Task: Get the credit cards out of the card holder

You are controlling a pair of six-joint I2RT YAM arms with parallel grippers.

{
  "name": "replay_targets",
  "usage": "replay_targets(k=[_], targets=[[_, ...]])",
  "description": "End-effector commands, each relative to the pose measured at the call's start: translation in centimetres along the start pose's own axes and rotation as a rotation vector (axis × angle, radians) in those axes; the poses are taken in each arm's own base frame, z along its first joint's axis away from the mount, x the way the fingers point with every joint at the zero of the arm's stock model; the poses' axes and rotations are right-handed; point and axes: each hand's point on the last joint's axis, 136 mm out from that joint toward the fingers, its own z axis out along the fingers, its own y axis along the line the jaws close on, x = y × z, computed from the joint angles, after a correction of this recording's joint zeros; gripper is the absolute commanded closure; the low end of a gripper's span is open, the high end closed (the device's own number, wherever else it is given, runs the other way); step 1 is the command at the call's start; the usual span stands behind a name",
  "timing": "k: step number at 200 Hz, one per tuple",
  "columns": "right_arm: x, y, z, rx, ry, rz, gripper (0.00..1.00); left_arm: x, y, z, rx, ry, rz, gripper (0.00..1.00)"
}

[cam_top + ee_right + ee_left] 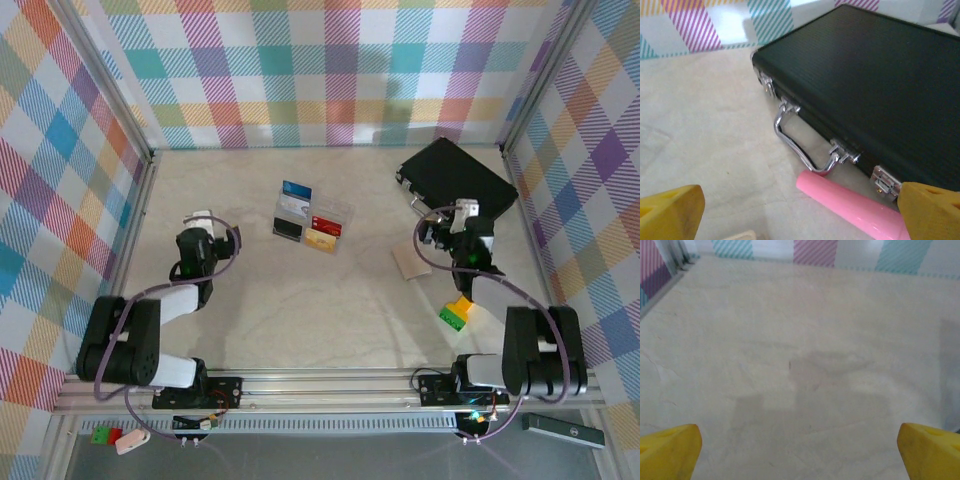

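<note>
Beside the black case (458, 178), toward its near-left corner, a pale flat rectangle lies on the worktop (300, 310). This is not the card holder (410, 262), which lies open at the middle of the table. The credit cards are in that holder. The right tool (800, 215) hovers at the case's handle edge, fingers spread wide and empty, a short reach from the rectangle. The left tool (800, 450), well left of the case, is equally wide, gripping nothing, moving in the clear.
</note>
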Motion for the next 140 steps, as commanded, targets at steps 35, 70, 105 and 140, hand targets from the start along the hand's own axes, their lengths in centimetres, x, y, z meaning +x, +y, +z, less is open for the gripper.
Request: replay_targets(k=[35,70,105,140], targets=[[1.9,2.6,-4.6,0.019,0.339,0.408,0.01,-5.7,-2.7,-3.4,0.091,0.105,-0.249,0.00],[4.0,3.8,-4.9,0.008,0.513,0.494,0.01,-7.1,-5.3,-4.0,0.195,0.229,-0.397,0.00],[6.1,3.8,-2.8,0.024,0.639,0.461,0.00,-7.0,-7.9,-3.9,0.301,0.335,-0.464,0.00],[7.9,3.2,-0.3,0.095,0.753,0.438,0.11,-6.0,-10.3,-4.1,0.399,0.383,-0.469,0.00]])
